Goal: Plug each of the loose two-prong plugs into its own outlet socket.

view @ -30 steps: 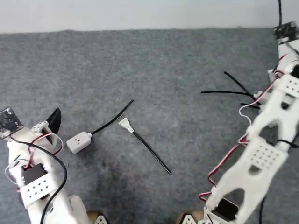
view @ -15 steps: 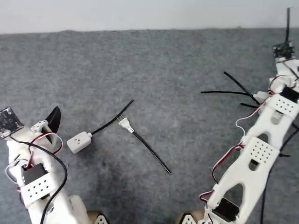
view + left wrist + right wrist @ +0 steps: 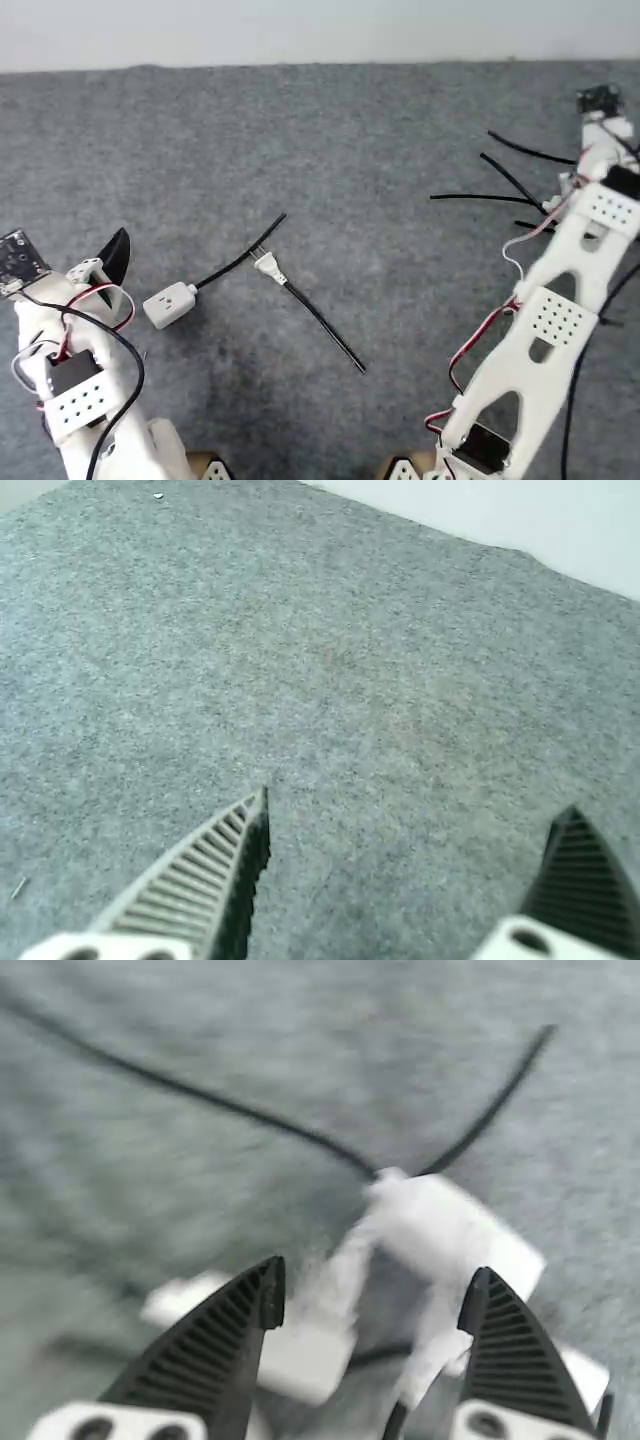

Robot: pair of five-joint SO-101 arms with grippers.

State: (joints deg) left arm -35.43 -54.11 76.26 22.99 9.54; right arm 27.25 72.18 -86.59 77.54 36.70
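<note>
Now the right arm has come down near the worktop's far right corner.
Right pincer (image 3: 375, 1272) open, having just let go of the white plug and socket; left pincer (image 3: 415, 805) open, idle. Another plug (image 3: 267, 266) lies loose near a socket (image 3: 168, 305), toward the left edge.

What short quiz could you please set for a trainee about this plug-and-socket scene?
1. True or false: on the grey mat, the white plug lies apart from the white socket, not seated in it.
2. Choose one: the left claw is A) open over bare mat, B) shut on a cord, C) shut on the plug.
3. Fill in: the right claw hangs open above blurred white pieces with ___ cords.
Key: 1 true; 2 A; 3 black.
</note>
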